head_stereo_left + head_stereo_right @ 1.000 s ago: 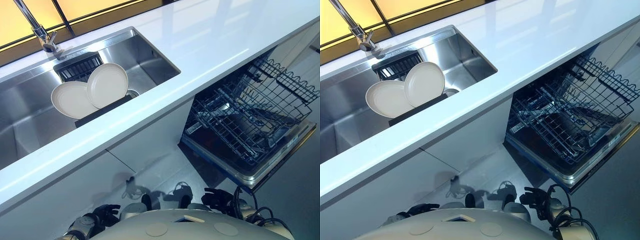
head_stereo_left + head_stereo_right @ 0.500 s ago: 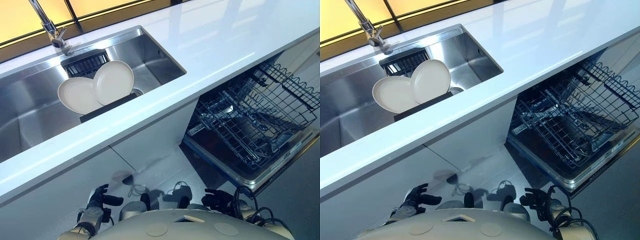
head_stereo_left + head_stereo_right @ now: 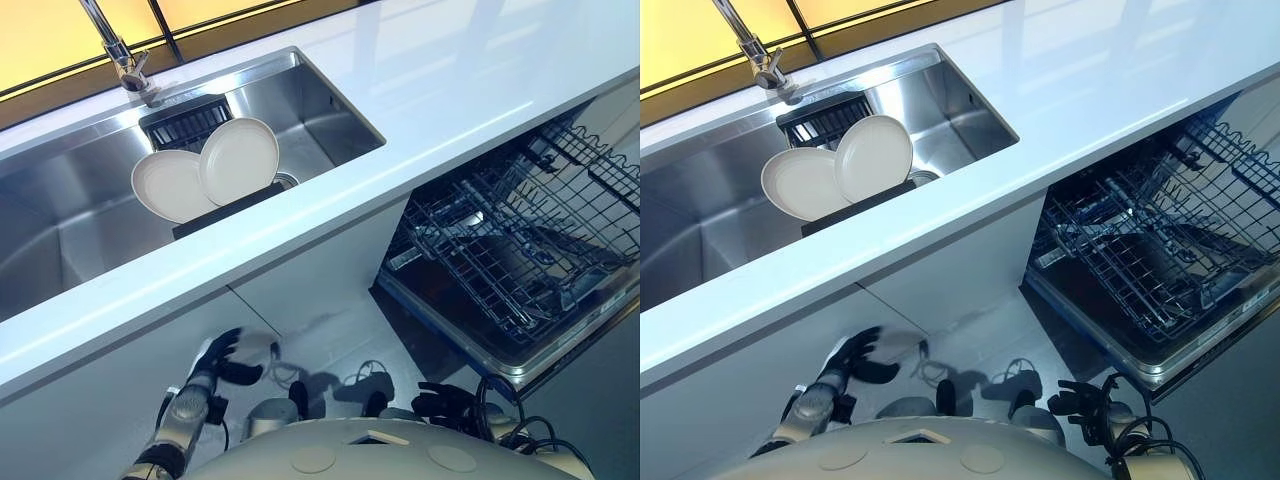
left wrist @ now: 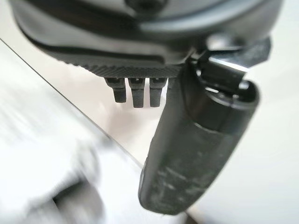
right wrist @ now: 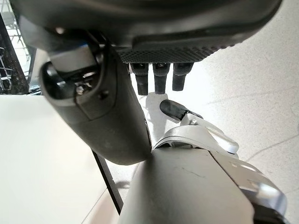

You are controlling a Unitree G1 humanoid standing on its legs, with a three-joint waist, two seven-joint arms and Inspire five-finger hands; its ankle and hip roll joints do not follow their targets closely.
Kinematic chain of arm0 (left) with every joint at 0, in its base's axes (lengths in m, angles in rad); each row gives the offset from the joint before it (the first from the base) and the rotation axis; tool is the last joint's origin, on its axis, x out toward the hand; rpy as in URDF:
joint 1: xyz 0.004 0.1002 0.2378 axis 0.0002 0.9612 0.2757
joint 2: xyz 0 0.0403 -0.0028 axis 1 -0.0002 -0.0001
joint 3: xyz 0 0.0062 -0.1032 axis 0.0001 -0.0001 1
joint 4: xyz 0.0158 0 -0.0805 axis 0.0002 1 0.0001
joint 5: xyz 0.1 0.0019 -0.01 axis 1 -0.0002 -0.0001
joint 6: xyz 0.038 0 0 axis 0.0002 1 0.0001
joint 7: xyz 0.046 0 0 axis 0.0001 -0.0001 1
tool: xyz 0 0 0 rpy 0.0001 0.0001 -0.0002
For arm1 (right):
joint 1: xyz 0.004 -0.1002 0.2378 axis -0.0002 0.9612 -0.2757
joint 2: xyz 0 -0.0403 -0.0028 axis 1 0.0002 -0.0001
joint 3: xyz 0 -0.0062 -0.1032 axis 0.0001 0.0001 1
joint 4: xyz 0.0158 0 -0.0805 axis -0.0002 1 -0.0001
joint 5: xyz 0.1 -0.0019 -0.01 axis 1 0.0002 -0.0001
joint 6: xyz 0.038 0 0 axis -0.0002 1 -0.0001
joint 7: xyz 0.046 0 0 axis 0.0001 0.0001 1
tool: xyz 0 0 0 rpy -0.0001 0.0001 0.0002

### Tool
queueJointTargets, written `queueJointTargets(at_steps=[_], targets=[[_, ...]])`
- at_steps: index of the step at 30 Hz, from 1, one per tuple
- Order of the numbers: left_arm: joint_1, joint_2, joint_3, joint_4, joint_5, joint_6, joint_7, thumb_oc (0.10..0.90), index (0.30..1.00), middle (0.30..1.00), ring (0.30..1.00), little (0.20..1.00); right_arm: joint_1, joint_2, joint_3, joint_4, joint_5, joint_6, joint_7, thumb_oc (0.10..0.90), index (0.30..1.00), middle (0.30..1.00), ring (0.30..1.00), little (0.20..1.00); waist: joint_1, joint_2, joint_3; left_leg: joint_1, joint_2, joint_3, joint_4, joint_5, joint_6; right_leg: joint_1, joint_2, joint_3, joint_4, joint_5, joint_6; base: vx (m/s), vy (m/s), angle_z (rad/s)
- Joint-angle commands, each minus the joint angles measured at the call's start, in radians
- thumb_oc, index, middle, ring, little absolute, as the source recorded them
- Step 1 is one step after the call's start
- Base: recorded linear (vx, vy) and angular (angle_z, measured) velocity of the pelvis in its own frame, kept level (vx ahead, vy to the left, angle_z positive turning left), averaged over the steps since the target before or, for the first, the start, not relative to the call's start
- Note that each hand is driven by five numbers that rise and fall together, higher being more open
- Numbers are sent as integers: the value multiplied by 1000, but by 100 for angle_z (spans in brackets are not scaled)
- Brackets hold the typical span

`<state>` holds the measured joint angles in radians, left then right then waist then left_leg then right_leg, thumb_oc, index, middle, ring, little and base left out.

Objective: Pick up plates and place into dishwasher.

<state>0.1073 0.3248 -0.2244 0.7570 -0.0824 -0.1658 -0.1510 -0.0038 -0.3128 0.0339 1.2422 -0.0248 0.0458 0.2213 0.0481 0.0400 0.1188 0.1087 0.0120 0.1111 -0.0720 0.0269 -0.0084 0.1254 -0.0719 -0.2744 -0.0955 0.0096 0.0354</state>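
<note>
Two white plates [image 3: 205, 172] stand on edge inside the steel sink [image 3: 330, 120]. They lean against each other, and the right one partly covers the left one. They sit in a dark rack [image 3: 225, 208] on the sink floor. A tap [image 3: 122, 58] rises at the back edge of the sink, and a black slotted tray [image 3: 185, 120] lies just behind the plates. A white counter [image 3: 450, 70] runs around the sink.

To the right of the sink, under the counter, the dishwasher [image 3: 520, 250] is open. Its wire basket [image 3: 500, 230] is pulled out, and no plate is in it.

The left hand [image 3: 222, 358] is low, in front of the white cabinet [image 3: 300, 290] below the sink. Its fingers are spread and hold nothing. It is well apart from the plates.

The right hand [image 3: 447, 402] hangs low, below the dishwasher. Its fingers are loose and hold nothing.
</note>
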Motion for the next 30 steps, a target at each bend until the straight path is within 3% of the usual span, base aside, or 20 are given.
queueJointTargets(at_steps=[1,4,5,7,11,14,17,19,21,24,26,28,30], targets=[[-136,2,1,-189,-333,114,-378,800,900,900,900,900,-3,-34,-3,30,-31,11,22,800,900,900,900,900,-13,17,-22,-44,-26,9,40,-72,-24,-59,49,-18,158,-153,1,-18,0,-6],[-140,-24,-8,-321,-530,317,-581,800,900,900,900,900,-4,-39,-11,31,-30,5,30,800,900,900,900,900,-14,19,-18,-46,-24,10,40,-73,-22,-62,49,-15,157,-149,3,-18,-18,-7],[-140,-31,-14,-344,-560,354,-641,800,900,900,900,900,-4,-39,-11,34,-26,3,29,800,900,900,900,900,-14,19,-18,-45,-24,10,39,-73,-22,-62,50,-14,157,-148,4,0,0,0],[-142,-49,-35,-425,-583,411,-740,800,900,900,900,900,-7,-37,-10,44,-15,-4,27,800,900,900,900,900,-15,18,-15,-45,-23,9,38,-74,-21,-61,51,-11,154,-145,3,1,-34,-3],[-164,-53,-96,-596,-608,448,-870,800,900,900,900,900,-11,-35,-1,69,2,-19,23,800,900,900,900,900,-20,19,-12,-41,-19,9,32,-77,-18,-61,56,0,150,-144,2,4,-23,-4],[-201,-48,-140,-746,-706,513,-887,800,900,900,900,900,-10,-30,14,95,12,-40,9,800,900,900,900,900,-26,22,-15,-36,-19,8,28,-80,-14,-56,59,10,143,-142,3,14,-9,0],[-250,-77,-165,-878,-997,627,-798,800,900,900,900,900,-2,-18,37,116,20,-61,-6,800,900,900,900,900,-36,24,-21,-27,-20,6,26,-85,-11,-46,62,20,132,-138,3,72,-22,-1],[-269,-113,-168,-906,-1160,655,-732,800,900,900,900,900,2,-9,44,123,19,-65,-11,800,900,900,900,900,-40,21,-24,-24,-21,4,28,-90,-11,-42,63,23,131,-138,2,72,-18,-2],[-289,-148,-173,-927,-1284,621,-673,800,900,900,900,900,5,1,56,129,18,-68,-15,800,900,900,900,900,-44,19,-26,-18,-21,3,30,-94,-9,-39,64,25,133,-139,0,75,-14,-2],[-336,-163,-175,-951,-1368,424,-613,800,900,900,900,900,4,14,90,129,36,-63,-25,800,900,900,900,900,-50,14,-27,-11,-24,-1,34,-99,-6,-37,62,25,141,-140,-1,68,7,-1],[-350,-163,-170,-965,-1363,330,-572,800,900,900,900,900,7,18,100,126,40,-59,-30,800,900,900,900,900,-53,13,-27,-7,-26,0,34,-101,-3,-35,61,25,142,-141,-1,63,28,0],[-380,-134,-134,-990,-1247,100,-424,800,900,900,900,900,17,23,118,120,42,-58,-40,800,900,900,900,900,-57,12,-27,-1,-30,2,36,-105,1,-34,59,26,146,-143,-1,100,57,-9],[-409,-60,-79,-1002,-1000,-119,-226,800,900,900,900,900,31,24,120,109,38,-52,-46,800,900,900,900,900,-56,12,-30,4,-35,1,38,-110,6,-32,56,25,149,-147,2,110,71,-15]])
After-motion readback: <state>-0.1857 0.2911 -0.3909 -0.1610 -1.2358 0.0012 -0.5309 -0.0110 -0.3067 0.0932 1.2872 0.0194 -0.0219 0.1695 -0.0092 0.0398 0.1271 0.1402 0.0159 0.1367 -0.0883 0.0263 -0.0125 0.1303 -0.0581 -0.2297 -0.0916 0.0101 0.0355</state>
